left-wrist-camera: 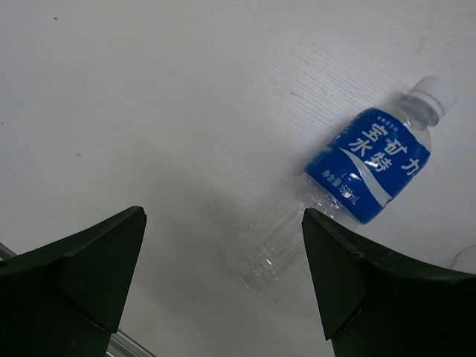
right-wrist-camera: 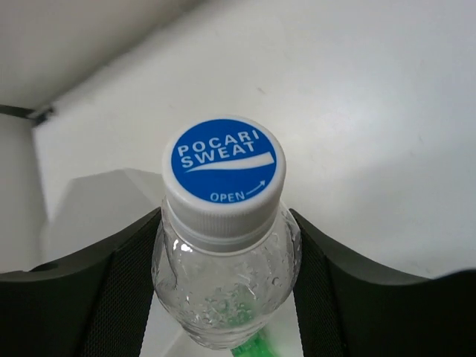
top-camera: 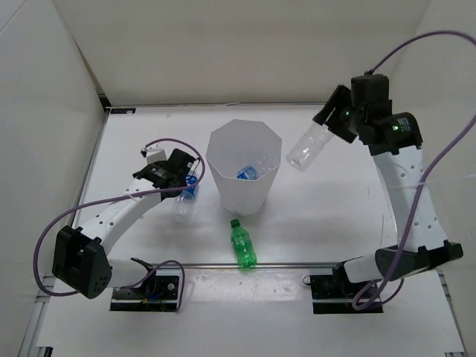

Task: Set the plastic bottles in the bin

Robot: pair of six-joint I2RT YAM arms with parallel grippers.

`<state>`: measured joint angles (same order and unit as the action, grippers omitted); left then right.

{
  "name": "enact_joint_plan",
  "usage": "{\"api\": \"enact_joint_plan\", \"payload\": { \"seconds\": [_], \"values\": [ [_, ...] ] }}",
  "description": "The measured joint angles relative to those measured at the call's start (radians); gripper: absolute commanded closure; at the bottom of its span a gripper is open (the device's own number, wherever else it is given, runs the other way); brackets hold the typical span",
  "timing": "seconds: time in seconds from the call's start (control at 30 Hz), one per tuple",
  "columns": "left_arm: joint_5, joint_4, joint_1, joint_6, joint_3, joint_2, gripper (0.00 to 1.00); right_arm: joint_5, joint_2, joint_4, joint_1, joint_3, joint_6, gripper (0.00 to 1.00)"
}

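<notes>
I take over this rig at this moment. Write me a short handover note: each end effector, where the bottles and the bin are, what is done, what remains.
Right end effector: shut on a clear bottle, held in the air right of the bin.
Left end effector: open, low over a blue-label bottle lying on the table left of the bin; not gripped.
Green bottle: lying on the table, near side of the bin.
Done: at least one blue-labelled bottle is inside the bin.
Left: the held bottle, the blue-label one, the green one.
</notes>
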<state>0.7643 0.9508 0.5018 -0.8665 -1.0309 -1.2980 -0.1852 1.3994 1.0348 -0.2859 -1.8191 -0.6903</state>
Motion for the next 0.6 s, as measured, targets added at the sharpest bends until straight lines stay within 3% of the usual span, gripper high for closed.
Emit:
{"api": "enact_joint_plan", "payload": {
  "seconds": [0.13, 0.23, 0.3, 0.33, 0.37, 0.6],
  "values": [
    [-0.060, -0.092, -0.009, 0.080, 0.042, -0.009, 0.03, -0.078, 0.088, -0.026, -0.144, -0.313, 0.077, 0.50],
    [-0.097, -0.153, -0.010, 0.122, 0.042, -0.021, 0.03, -0.135, 0.188, -0.066, -0.254, -0.459, 0.159, 0.46],
    [-0.120, -0.182, -0.010, 0.137, 0.043, -0.037, 0.02, -0.164, 0.245, -0.091, -0.315, -0.480, 0.205, 0.41],
    [-0.130, -0.199, -0.010, 0.144, 0.047, -0.045, 0.02, -0.169, 0.267, -0.092, -0.336, -0.479, 0.221, 0.15],
    [-0.139, -0.217, -0.010, 0.147, 0.054, -0.051, 0.02, -0.172, 0.294, -0.096, -0.359, -0.473, 0.239, 0.03],
    [-0.201, -0.275, -0.013, 0.165, 0.112, -0.106, 0.02, -0.185, 0.335, -0.079, -0.428, -0.377, 0.302, 0.00]
  ]
}}
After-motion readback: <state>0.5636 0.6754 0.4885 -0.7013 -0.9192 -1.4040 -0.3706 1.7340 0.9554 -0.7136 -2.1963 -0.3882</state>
